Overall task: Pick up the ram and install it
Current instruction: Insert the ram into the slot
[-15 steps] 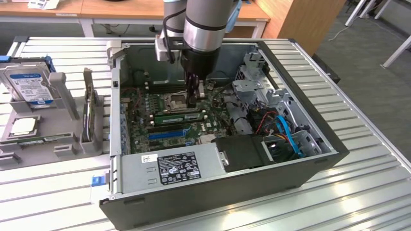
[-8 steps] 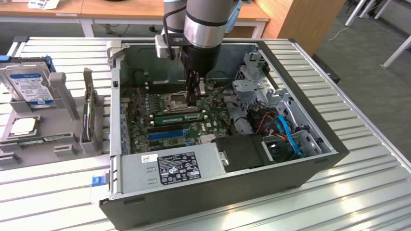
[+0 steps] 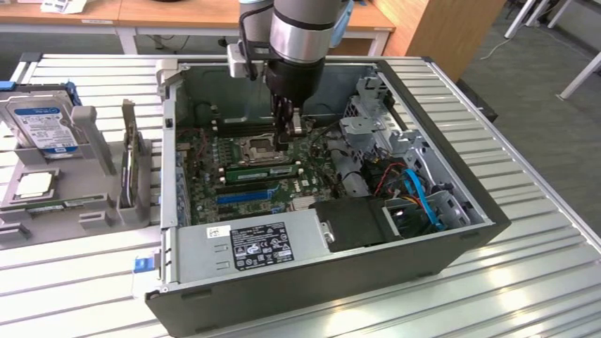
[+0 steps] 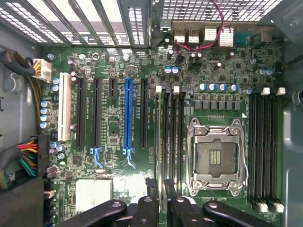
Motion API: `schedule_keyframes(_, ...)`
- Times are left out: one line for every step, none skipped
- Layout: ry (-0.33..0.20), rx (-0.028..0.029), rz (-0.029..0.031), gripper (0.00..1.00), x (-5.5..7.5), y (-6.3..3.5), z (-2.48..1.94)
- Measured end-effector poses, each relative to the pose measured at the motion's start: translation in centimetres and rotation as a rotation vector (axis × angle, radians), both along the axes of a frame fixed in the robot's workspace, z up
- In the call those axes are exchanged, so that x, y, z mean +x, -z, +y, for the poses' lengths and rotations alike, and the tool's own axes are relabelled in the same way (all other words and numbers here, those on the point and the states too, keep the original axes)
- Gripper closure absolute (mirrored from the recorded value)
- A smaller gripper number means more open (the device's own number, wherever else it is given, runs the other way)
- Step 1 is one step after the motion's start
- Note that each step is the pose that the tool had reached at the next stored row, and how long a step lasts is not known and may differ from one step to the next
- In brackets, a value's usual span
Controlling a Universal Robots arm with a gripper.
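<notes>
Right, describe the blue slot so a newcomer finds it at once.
Look into the open computer case at the green motherboard. Among its parallel slots, the blue slot is the sole blue one: black slots flank it, a white slot ends the row.

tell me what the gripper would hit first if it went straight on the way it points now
Probably the ram, the green stick standing in a slot beside the CPU socket. The gripper points down at about that spot, though depth is hard to judge.
</notes>
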State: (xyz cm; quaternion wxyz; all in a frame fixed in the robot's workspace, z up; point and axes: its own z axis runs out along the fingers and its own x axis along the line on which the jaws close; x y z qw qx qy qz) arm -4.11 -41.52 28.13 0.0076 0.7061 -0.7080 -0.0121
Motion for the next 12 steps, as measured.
schedule_keyframes(0.0,-0.0001,0.0,0.81,0.0,-0.12,0.0)
schedule_keyframes(0.0,-0.0001,0.0,0.81,0.0,-0.25,0.0)
schedule_keyframes(0.0,-0.0001,0.0,0.81,0.0,-0.39,0.0)
schedule_keyframes(0.0,-0.0001,0.0,0.81,0.0,-0.52,0.0)
schedule_keyframes(0.0,-0.0001,0.0,0.81,0.0,-0.65,0.0)
schedule_keyframes(0.0,-0.0001,0.0,0.81,0.0,-0.76,0.0)
schedule_keyframes(0.0,-0.0001,0.0,0.81,0.0,-0.86,0.0)
schedule_keyframes(0.0,-0.0001,0.0,0.81,0.0,-0.96,0.0)
schedule_keyframes(0.0,-0.0001,0.0,0.81,0.0,-1.05,0.0)
schedule_keyframes(0.0,-0.0001,0.0,0.81,0.0,-1.14,0.0)
schedule_keyframes(0.0,-0.0001,0.0,0.81,0.0,-1.21,0.0)
schedule_keyframes(0.0,0.0001,-0.0001,0.81,0.0,-1.22,0.0)
